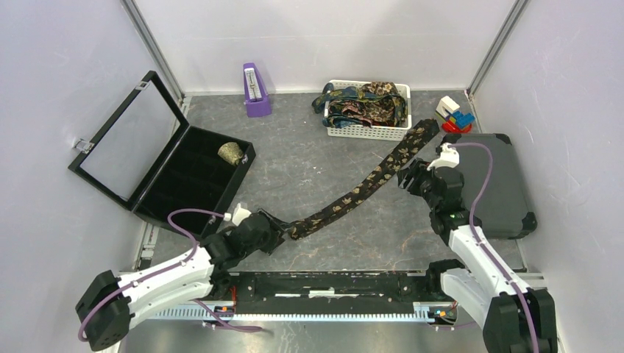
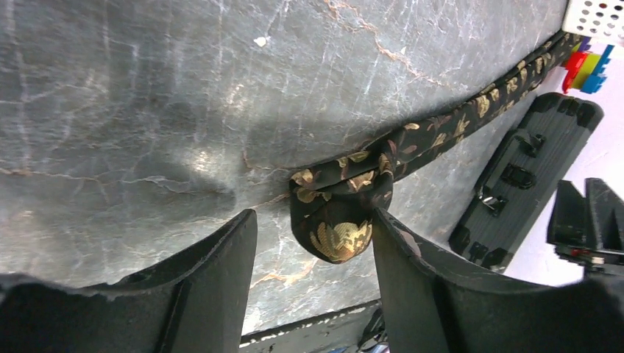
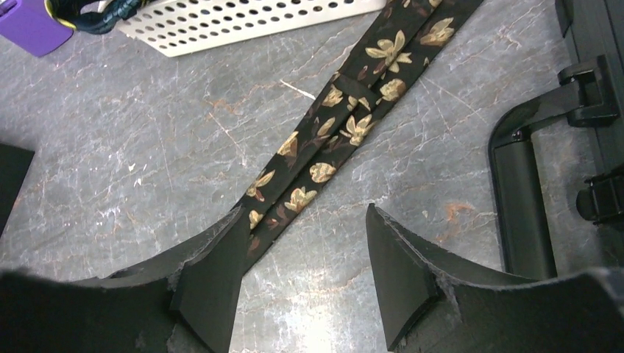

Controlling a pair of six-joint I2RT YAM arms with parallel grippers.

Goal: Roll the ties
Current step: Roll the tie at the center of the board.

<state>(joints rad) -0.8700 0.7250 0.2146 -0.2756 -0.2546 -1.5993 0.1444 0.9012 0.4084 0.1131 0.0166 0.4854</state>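
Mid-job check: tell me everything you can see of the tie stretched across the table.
The tie is a long, narrow strip of soft fabric, dark brown-black with tan flowers. It lies flat on the table, diagonally from beside the basket down to the left gripper. Its near end is curled into a small first turn between that gripper's open fingers; one seems to touch it. Farther up it shows a lengthwise seam and passes beneath one finger of the open right gripper.

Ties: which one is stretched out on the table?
The dark gold-flowered tie, lying out full length; the other ties sit heaped in the white basket.
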